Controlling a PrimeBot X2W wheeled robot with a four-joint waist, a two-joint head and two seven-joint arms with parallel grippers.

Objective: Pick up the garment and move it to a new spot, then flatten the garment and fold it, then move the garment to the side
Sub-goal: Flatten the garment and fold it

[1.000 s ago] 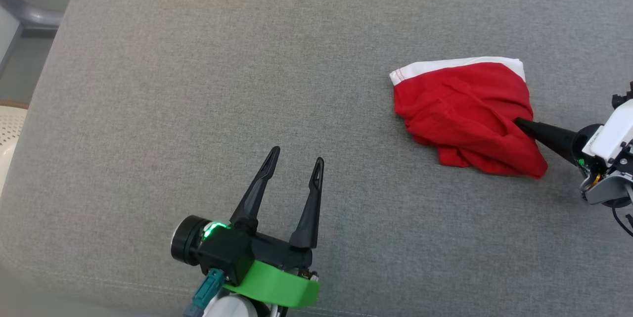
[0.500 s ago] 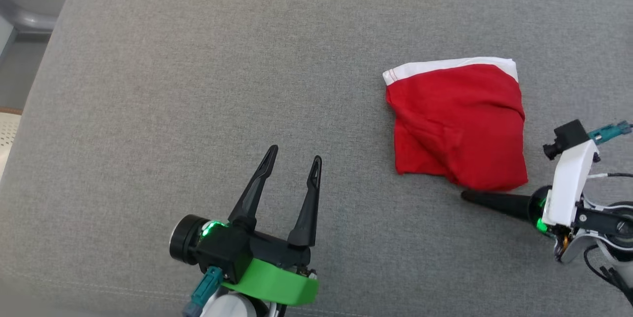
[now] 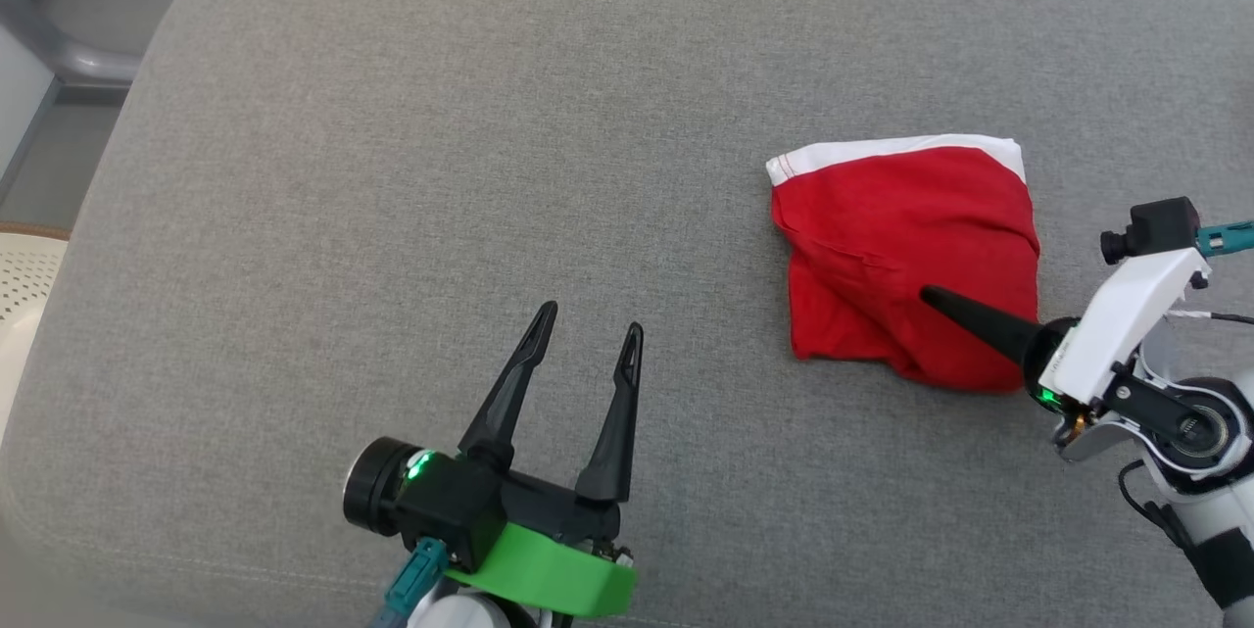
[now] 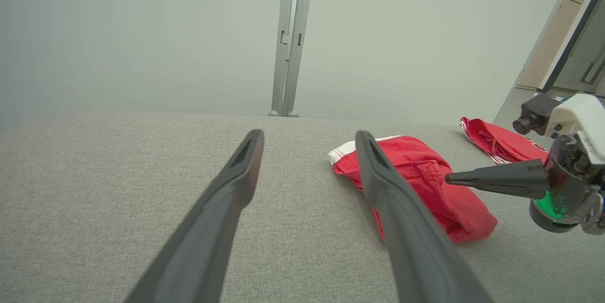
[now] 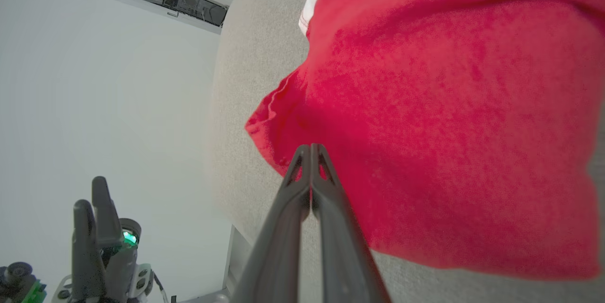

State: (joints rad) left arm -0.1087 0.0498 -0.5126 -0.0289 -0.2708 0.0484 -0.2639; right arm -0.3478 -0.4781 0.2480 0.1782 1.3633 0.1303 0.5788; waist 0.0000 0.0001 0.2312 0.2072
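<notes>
Garment [image 3: 901, 226]: red, with a white band along its upper edge; folded to a rough square; lies flat on the table [image 3: 392, 168], right of centre in the head view.

Table: grey fabric top, rounded corner at upper left.

Right tool [image 3: 931, 296]: enters from the lower right; fingers clenched together, nothing between them; tip over the garment's lower half. Whether the tip touches the cloth cannot be told.

Left tool [image 3: 591, 317]: lower centre of the frame, released, fingers spread and empty; well apart from the garment.

Second red cloth [image 4: 501, 142]: far right of the left wrist view, beyond the garment, on the same table.
</notes>
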